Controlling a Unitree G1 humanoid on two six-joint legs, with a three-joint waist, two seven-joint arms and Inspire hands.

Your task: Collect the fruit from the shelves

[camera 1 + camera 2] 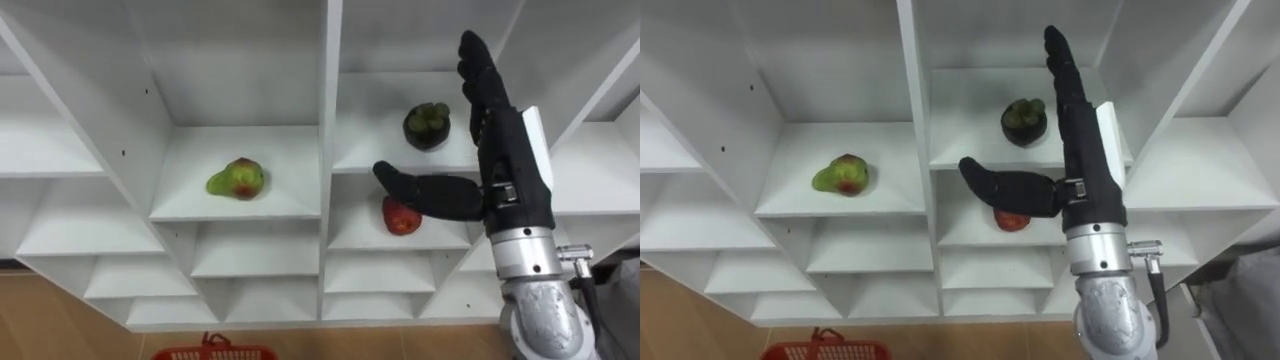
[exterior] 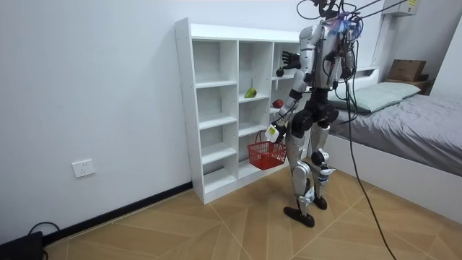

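Three fruits lie in the white closet (image 1: 325,150). A green-red pear (image 1: 236,180) rests in the middle compartment. One column to the right, a dark mangosteen (image 1: 427,124) sits on a shelf, with a red apple (image 1: 400,218) on the shelf below it. My right hand (image 1: 503,150) is raised in front of that right column and is open. Its fingers point forward, nearly level, beside the mangosteen, and its thumb reaches left across the apple, partly hiding it. In the room view, my left hand (image 2: 273,133) hangs low with a red basket (image 2: 268,154) hanging from it.
I stand close to the closet, which has several open compartments. The basket's rim (image 1: 205,350) shows at the bottom of the eye views over the wooden floor. A bed (image 2: 411,123) stands behind me at the room view's right.
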